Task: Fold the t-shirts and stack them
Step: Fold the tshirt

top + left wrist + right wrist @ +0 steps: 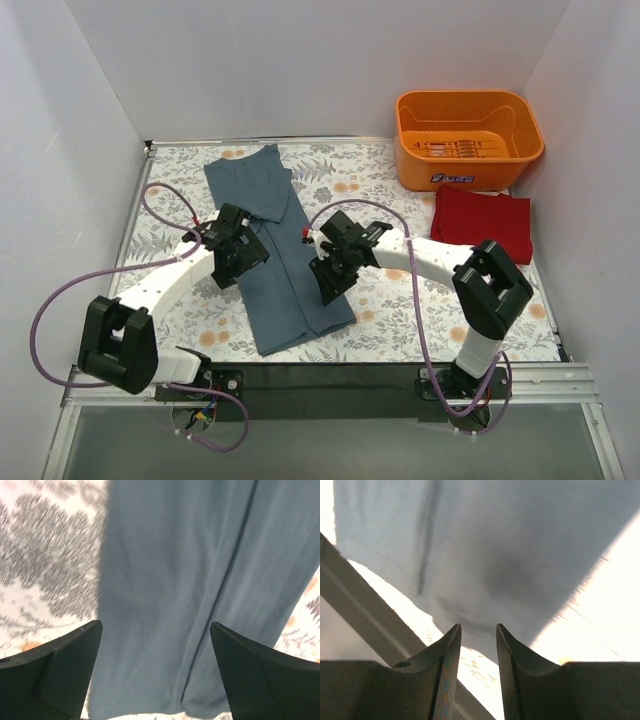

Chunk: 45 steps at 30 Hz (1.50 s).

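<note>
Two pincers hover over the blue shirt [290, 290], a long strip lying mid-bench: left pincer [155, 630] wide, right pincer [478, 627] narrow and empty, apparently flanking it for the next fold. Red shirt [482, 222] lies folded at right, probably the stack's base.

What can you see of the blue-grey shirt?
The blue-grey shirt is soft, plain cloth, folded lengthwise into a long strip with a fold line running down it. It lies flat and slanted on the floral table, with one sleeve sticking out near the far end. The left gripper and right gripper hang over its edges; whether they touch it is unclear.
</note>
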Tool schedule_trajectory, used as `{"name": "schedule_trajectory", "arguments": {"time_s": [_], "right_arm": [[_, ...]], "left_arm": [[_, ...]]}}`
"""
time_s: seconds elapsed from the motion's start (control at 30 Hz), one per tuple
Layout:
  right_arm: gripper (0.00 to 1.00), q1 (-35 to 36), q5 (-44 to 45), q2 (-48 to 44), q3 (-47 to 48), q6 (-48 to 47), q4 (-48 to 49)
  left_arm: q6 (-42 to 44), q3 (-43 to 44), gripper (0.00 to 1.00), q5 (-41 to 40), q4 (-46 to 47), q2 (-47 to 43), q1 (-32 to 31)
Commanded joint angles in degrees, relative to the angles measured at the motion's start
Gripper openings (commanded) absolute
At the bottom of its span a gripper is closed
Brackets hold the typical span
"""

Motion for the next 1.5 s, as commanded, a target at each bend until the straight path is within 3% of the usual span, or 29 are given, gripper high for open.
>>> {"name": "schedule_trajectory", "arguments": {"time_s": [0.0,0.23,0.47,0.93,1.03,1.23,1.33,1.47], "right_arm": [[0.35,-2.5,1.5,-3.4,-2.7,-0.8,-1.1],[0.34,-2.2,-3.2,-2.8,-4.9,-1.1,-0.8],[0.33,-1.9,-5.2,-0.6,-4.8,-1.1,0.5],[0.33,0.5,-9.2,8.7,3.4,2.5,3.9],[0.32,1.1,-10.0,8.8,5.2,2.6,3.8],[0.34,-0.4,0.1,-0.1,1.5,2.0,3.8],[0.38,-3.2,4.2,-4.5,-2.3,2.6,4.0],[0.48,-7.6,8.1,-9.9,-7.2,3.8,4.9]], "left_arm": [[1.6,5.6,0.82,-2.9,2.5,5.0,-0.1],[4.7,18.7,0.81,-7.9,4.6,19.4,-0.1],[8.4,25.7,0.81,-12.1,4.7,31.8,-0.1],[15.6,40.0,0.79,-14.0,4.9,46.8,3.9],[16.3,39.8,0.81,-13.0,4.1,43.9,4.0],[10.1,28.7,0.84,-8.7,1.0,28.1,2.7],[4.3,20.8,0.85,-6.0,-1.7,17.2,-1.0],[-5.3,12.4,0.84,-1.9,-3.3,6.7,-10.8]]}}
